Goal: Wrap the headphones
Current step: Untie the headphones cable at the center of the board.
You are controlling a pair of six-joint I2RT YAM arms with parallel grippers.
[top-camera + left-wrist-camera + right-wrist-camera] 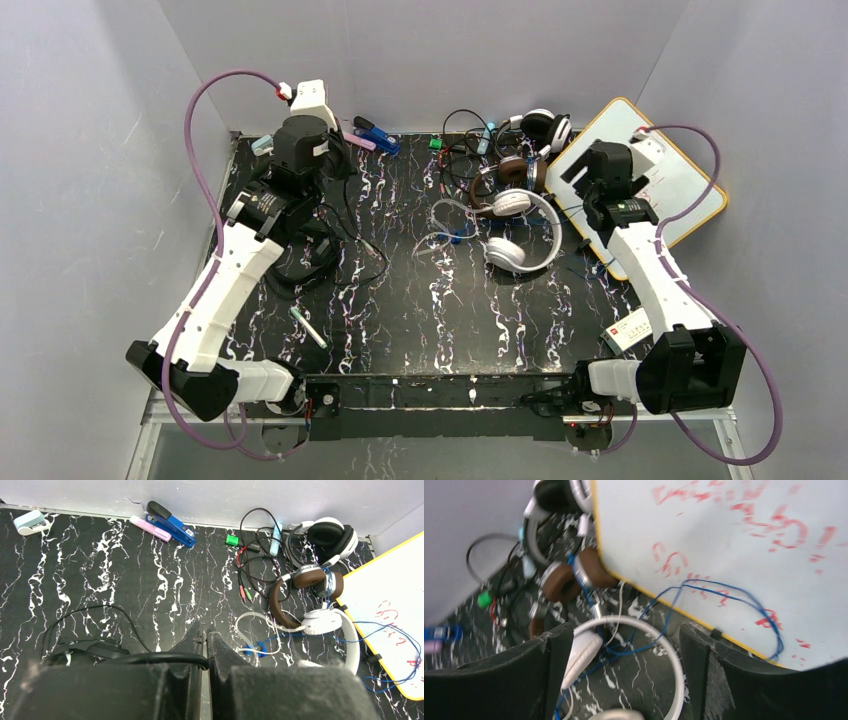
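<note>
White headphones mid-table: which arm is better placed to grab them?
Right. The right gripper hangs open beside the white headphones, headband framed between its fingers; the left gripper is shut on a black cord.

We are in a robotics lab, at a closed test booth. Bare grey walls (pixel 450 60) box in a black marbled table (pixel 410 300). A left arm (pixel 225 290) and a right arm (pixel 655 270), both white and trailing purple cables (pixel 195 140), are bolted at its near edge. Ahead of the left pincer (pixel 204 628) a stapler (pixel 170 524) lies by the back wall. Near the right pincer (pixel 621 635) are a scribbled whiteboard (pixel 724 540) and headphones (pixel 581 652).
</note>
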